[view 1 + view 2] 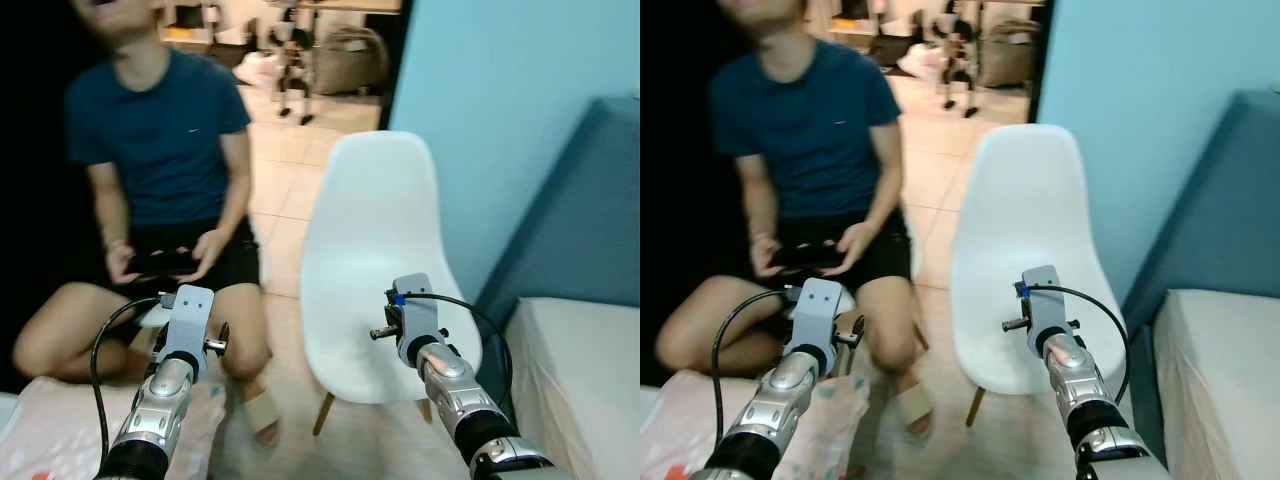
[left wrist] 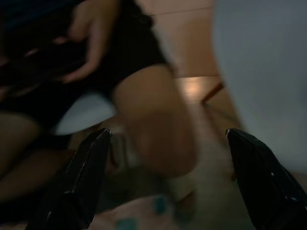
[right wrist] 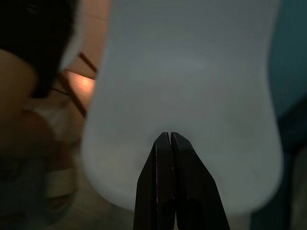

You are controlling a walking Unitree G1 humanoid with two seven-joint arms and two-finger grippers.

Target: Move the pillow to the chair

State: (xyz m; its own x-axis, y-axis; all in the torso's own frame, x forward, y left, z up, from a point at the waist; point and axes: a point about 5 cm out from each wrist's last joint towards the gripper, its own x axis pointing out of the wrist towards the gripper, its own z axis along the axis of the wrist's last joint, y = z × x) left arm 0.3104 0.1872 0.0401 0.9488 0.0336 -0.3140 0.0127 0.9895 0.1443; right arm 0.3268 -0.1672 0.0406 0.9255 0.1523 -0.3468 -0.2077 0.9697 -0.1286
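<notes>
Two raised arms, left gripper (image 2: 165, 182) jaws spread, right gripper (image 3: 170, 139) jaws pressed together before chair (image 1: 375, 250).

Two silver, ribbed metal arms end in grey box-shaped wrist housings with small screws and side pegs. A black cable loops from each housing back along its forearm; the right housing carries a small blue fitting where its cable enters. Black collars ring the lower forearms. The left pincer (image 2: 168, 158) and right pincer (image 3: 170, 139) each have two long, glossy black fingers tapering to points.
</notes>
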